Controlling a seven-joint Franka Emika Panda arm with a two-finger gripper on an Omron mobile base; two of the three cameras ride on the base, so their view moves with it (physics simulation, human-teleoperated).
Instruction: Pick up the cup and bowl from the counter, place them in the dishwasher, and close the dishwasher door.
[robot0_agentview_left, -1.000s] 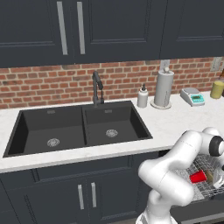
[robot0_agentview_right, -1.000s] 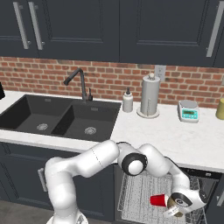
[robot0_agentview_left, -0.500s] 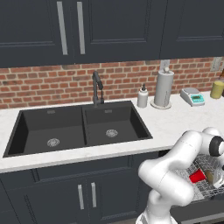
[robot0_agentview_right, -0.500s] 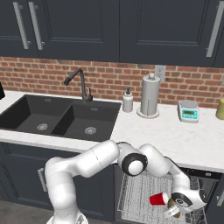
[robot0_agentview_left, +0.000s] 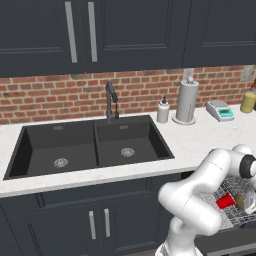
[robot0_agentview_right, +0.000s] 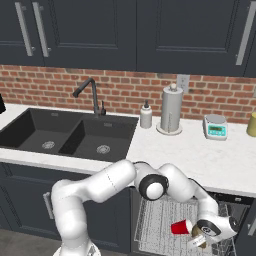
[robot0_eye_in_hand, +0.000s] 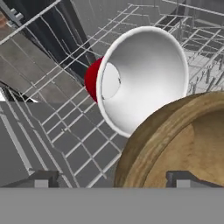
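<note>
The red cup lies on its side in the dishwasher's pulled-out wire rack, its white inside facing the hand. The olive-brown bowl rests right beside it in the rack, touching it. My gripper hangs low over the rack at the bowl, open, its fingertips wide apart with the bowl's rim before the right one. The dishwasher door lies down under the rack. The white counter runs above.
On the counter stand a soap bottle, a paper-towel roll, a small scale and a yellowish jar. A black double sink with a faucet sits left. Dark cabinets flank the dishwasher.
The fingers have spread apart and let go of the bowl, which stays in the rack beside the cup. The arm has barely moved.
</note>
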